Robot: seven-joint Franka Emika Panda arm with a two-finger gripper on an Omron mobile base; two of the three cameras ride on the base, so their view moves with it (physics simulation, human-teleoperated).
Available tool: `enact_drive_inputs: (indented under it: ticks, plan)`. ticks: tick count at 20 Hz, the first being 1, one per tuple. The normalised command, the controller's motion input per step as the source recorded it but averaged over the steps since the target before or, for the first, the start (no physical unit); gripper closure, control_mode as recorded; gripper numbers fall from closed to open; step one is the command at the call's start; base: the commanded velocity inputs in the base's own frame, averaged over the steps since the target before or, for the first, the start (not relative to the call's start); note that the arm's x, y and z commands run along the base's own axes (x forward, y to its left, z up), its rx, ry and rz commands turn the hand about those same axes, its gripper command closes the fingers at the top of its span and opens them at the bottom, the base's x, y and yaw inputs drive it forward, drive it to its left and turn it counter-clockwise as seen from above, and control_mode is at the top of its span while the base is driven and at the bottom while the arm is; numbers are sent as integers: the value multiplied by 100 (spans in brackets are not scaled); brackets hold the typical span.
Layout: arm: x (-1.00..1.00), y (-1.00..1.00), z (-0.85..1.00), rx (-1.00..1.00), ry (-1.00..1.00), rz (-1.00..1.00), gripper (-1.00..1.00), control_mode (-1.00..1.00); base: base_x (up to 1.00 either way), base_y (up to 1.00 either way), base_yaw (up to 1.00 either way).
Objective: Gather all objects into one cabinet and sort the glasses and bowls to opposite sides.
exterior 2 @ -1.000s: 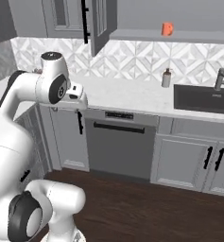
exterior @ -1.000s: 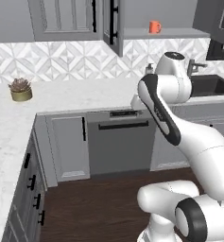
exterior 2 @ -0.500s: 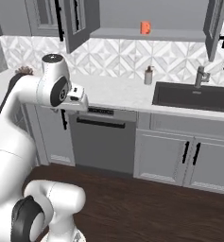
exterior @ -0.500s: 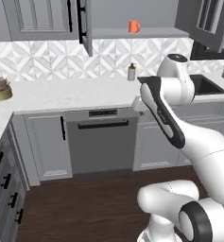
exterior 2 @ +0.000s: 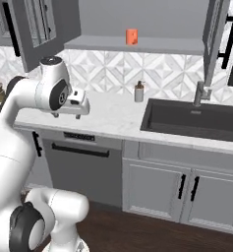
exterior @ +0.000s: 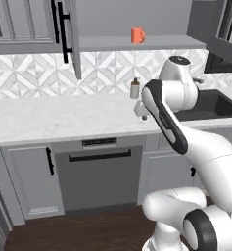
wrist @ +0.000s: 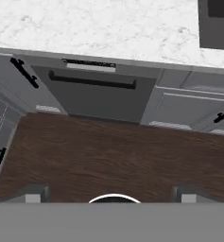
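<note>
Grey kitchen units run along a patterned tile wall, with a white marbled counter (exterior: 63, 120) over a dark dishwasher front (exterior: 99, 174) and a black sink (exterior 2: 196, 118) set into the counter on the robot's right. Above, the cabinet (exterior: 137, 44) stands with its door swung open, the long black bar handle (exterior: 63, 29) showing at the left of the flat shelf. One orange mug (exterior: 137, 35) sits upright on that shelf, alone as far as can be seen. A grey soap dispenser (exterior 2: 139, 92) stands on the counter near the wall below it, just left of the sink.

Held high and folded at counter height, the arm keeps the gripper (exterior 2: 78, 104) over the floor, short of the counter, well apart from the mug. From the hand camera, looking down at the wooden floor, two finger tips (wrist: 35, 194) stand wide apart with nothing between them.

As a judgement, the task is at an early stage: one mug is in the cabinet, while the second orange mug, the pale mug and the wooden bowl remain to be found, fetched and sorted to opposite sides.
</note>
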Motion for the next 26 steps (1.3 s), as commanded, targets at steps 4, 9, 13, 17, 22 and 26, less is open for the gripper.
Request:
enact_drive_inputs:
  ticks: [4, 9, 13, 17, 22, 26]
  plan:
    - [0, 0, 0, 0, 0, 0, -100, 100, 60, -76, -12]
    - [0, 0, 0, 0, 0, 0, -100, 100, 86, 5, -20]
    - [0, 0, 0, 0, 0, 0, -100, 100, 0, 13, 2]
    - [0, 0, 0, 0, 0, 0, -100, 100, 24, 11, -2]
    - [0, 0, 0, 0, 0, 0, -100, 100, 96, 30, -14]
    - [0, 0, 0, 0, 0, 0, -100, 100, 100, 49, -17]
